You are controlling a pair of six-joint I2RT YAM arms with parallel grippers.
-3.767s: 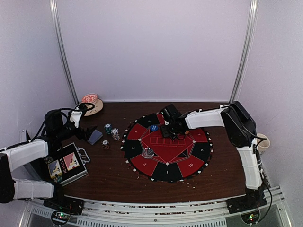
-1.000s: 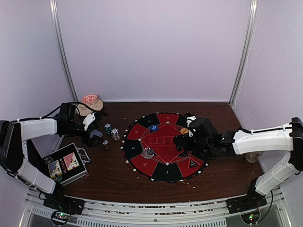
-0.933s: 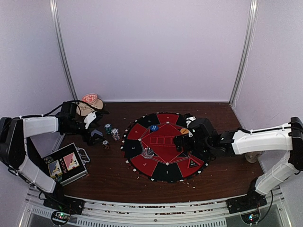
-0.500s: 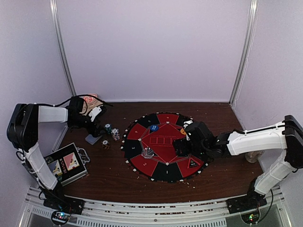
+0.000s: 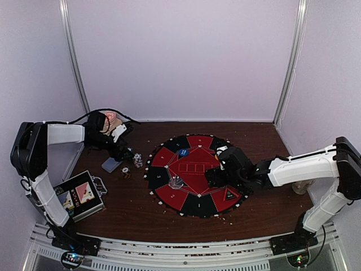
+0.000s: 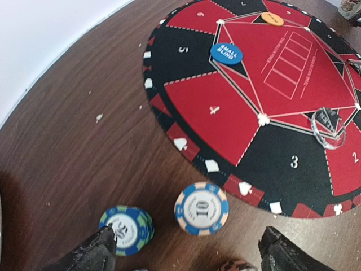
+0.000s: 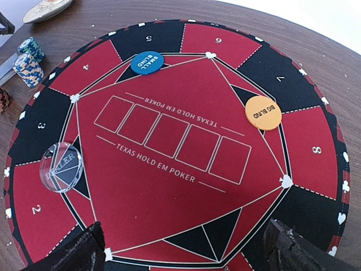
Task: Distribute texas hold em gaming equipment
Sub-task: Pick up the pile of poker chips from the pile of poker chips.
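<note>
**Poker chips beside the mat.** The chip stack marked "10" (image 6: 201, 208), pale-faced with blue and peach edge stripes, stands on the counter (image 5: 141, 217) just off the rim of the round felt mat (image 6: 197, 107). A blue-and-green chip stack (image 6: 128, 227) stands near it, and a reddish chip (image 6: 234, 265) shows only in part at the bottom edge of the left wrist view. The playing cards (image 5: 111, 164) lie grey-blue side up, nearer the arms' bases.

On the mat sit the blue button (image 6: 226, 53) lettered "SMALL BLIND", the orange button (image 7: 263, 113) lettered "BIG BLIND" and a clear puck (image 7: 61, 167) lettered "DEALER". The mat itself carries "TEXAS HOLD EM POKER" twice, on either side of five card outlines, with seat numbers round the rim.

The left gripper (image 6: 189, 245) hangs over the chips, fingers wide apart and empty, one finger just beside the blue-and-green chip stack. The right gripper (image 7: 185, 237) hangs over the mat, likewise spread and empty.

Judged step: fetching chips for the seats. The next move calls for centring on one stack, descending, and closing without nudging its neighbour.
</note>
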